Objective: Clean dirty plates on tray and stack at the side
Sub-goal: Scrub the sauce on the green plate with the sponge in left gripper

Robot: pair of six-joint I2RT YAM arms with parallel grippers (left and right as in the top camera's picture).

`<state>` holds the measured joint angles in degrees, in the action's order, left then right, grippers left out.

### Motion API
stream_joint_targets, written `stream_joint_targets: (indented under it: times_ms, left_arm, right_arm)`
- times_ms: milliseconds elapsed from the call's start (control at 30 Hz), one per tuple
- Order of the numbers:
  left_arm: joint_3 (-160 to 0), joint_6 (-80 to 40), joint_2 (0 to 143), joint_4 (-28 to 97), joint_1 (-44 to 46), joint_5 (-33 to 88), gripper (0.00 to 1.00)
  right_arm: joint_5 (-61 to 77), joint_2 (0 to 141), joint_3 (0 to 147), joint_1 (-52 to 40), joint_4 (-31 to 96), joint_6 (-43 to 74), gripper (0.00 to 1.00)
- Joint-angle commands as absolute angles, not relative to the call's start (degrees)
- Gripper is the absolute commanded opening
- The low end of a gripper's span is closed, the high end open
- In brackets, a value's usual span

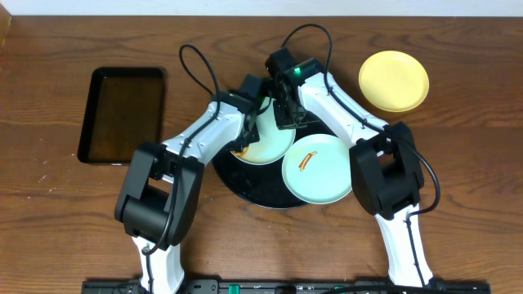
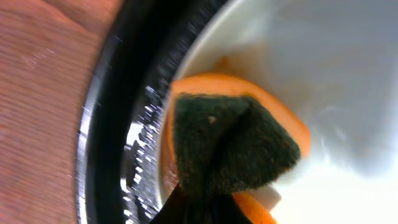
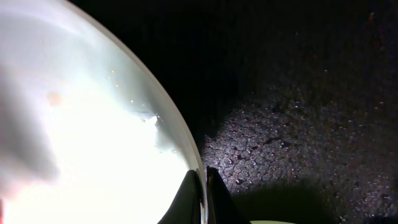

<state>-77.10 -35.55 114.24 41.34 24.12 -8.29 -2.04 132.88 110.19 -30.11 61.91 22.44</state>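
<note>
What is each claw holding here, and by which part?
Left claw pinches a sponge by one end; right claw grips the plate by its rim.

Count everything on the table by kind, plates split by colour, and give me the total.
Mint-blue plates: 2, the streaked plate and the plate under the arms
Yellow plate: 1
Black trays: 2, the round tray and the rectangular tray
Sponge: 1
Total: 6
</note>
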Motion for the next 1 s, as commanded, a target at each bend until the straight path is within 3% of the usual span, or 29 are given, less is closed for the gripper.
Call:
stream_joint_targets:
  times_ms: [0, 167, 500, 967]
  left_arm:
    - [-78.11, -34.11, 114.13, 41.06, 22.20, -13.98, 0.08]
    - [-78.76, -34.13, 111.28, 37.58, 21.50, -12.78, 0.07]
    - [-77.56, -34.15, 111.26, 28.36, 21.50, 2.24, 0.08]
    - [-76.97, -35.70, 114.98, 25.78, 21.54, 3.95, 0.08]
  right_arm:
    - [-4.71, 130.98, 110.54, -29.65, 62.17, 23.31, 0.01]
    - [-4.69, 130.98, 110.54, -29.65, 62.17, 23.33, 0.01]
    - [-4.64, 130.98, 110.54, -29.67, 62.13, 23.35, 0.01]
    - [-4.05, 130.98, 110.54, -29.67, 62.24, 23.75, 0.01]
